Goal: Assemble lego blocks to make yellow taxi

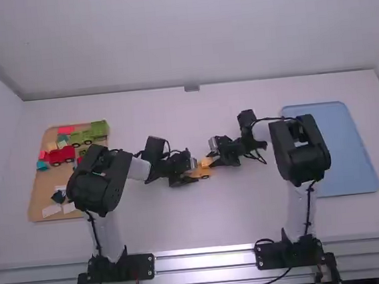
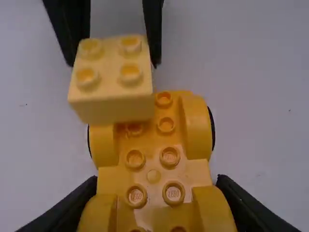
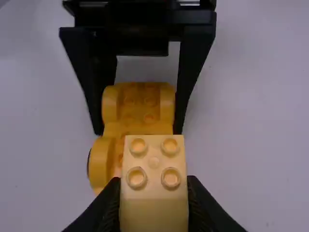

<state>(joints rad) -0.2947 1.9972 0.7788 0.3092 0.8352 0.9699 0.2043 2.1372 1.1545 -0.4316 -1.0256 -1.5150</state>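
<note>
1. The left gripper (image 1: 192, 172) has its fingers closed on both sides of the yellow car base (image 2: 153, 176), over the middle of the white table (image 1: 218, 226), well apart from its edges.
2. The right gripper (image 1: 213, 160) grips the pale yellow block (image 3: 153, 212), studs facing up.
3. This block overlaps in view the wheeled end of the base, shifted to one side; if they touch, I cannot tell.
4. Near the table's left edge is the brown tray (image 1: 43, 189), with the green vehicle (image 1: 99, 128) at its far right corner.
</note>
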